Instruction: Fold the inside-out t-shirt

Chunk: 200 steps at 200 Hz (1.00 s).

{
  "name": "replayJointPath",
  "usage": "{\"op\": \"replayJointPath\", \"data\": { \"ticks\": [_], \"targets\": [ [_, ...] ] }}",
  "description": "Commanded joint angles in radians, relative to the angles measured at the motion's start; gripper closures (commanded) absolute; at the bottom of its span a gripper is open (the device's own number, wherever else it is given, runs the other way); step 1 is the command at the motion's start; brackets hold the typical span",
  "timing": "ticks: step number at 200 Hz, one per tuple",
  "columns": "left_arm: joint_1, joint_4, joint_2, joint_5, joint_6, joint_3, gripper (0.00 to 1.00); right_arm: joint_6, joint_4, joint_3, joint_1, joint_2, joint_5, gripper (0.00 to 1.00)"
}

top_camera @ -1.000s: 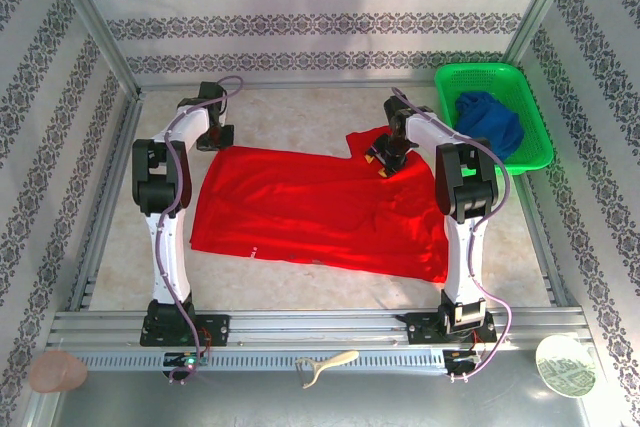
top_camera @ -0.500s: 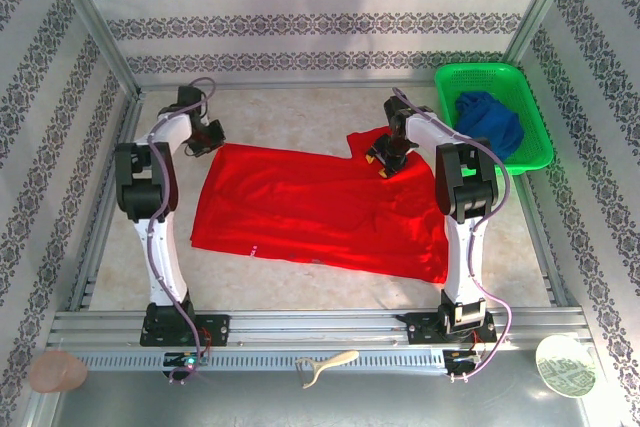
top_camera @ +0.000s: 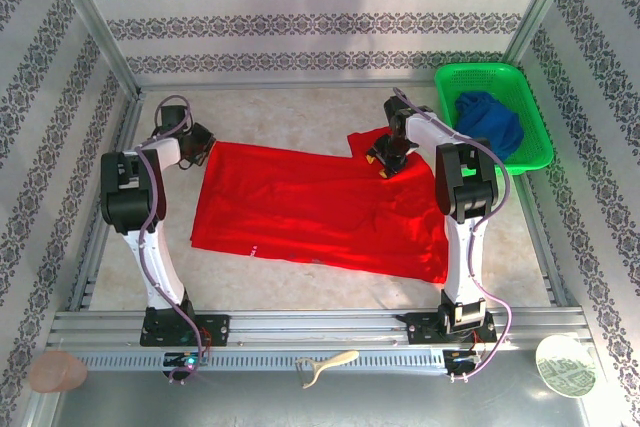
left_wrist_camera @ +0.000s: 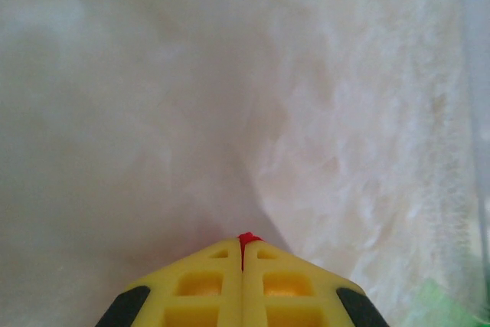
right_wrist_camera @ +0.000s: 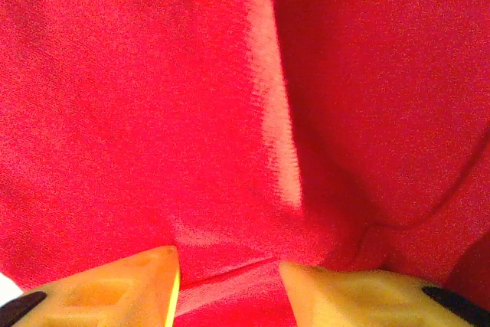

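Pose stretched forward, left fingers [left_wrist_camera: 200, 290] pinching t-shirt [top_camera: 320, 202] corner, right fingers [right_wrist_camera: 115, 281] spread over far sleeve.

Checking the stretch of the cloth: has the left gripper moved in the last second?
Yes. The left gripper has shifted left, toward the left frame rail, shut on a sliver of the t-shirt.

Bare tabletop [top_camera: 290, 107] runs along the far wall, open between the two arms. A narrower free strip lies between the red t-shirt [top_camera: 300, 207] and the near rail [top_camera: 320, 322]. The green basket [top_camera: 535, 142], holding a blue garment [top_camera: 490, 122], blocks the far right corner. The right arm [top_camera: 460, 187] stands over the shirt's right edge. The left arm [top_camera: 150, 247] crowds the left margin.
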<state>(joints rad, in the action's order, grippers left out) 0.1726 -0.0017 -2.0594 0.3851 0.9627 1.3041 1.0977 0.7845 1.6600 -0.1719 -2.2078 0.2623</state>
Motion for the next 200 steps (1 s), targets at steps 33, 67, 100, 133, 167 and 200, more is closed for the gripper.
{"op": "replayJointPath", "data": {
  "ticks": [33,67,100,133,167,200],
  "targets": [
    [0.038,0.547,0.044,0.093,0.152,-0.093,1.00,0.013,0.143,-0.065,0.013,-0.086,-0.119,0.50],
    [0.034,0.425,0.031,0.071,0.163,-0.087,1.00,0.011,0.147,-0.060,0.011,-0.088,-0.121,0.50],
    [0.033,0.330,-0.057,0.030,0.136,-0.015,1.00,-0.033,0.143,-0.031,0.010,-0.092,-0.111,0.50],
    [0.033,0.219,-0.139,0.049,0.071,0.095,1.00,-0.204,0.103,0.114,0.007,-0.062,-0.019,0.50],
    [0.033,0.159,-0.160,0.049,0.040,0.127,1.00,-0.292,0.099,0.290,0.019,-0.026,0.018,0.49],
    [0.033,0.146,-0.163,0.050,0.027,0.116,1.00,-0.339,0.122,0.442,0.063,-0.090,-0.011,0.48]
  ]
}}
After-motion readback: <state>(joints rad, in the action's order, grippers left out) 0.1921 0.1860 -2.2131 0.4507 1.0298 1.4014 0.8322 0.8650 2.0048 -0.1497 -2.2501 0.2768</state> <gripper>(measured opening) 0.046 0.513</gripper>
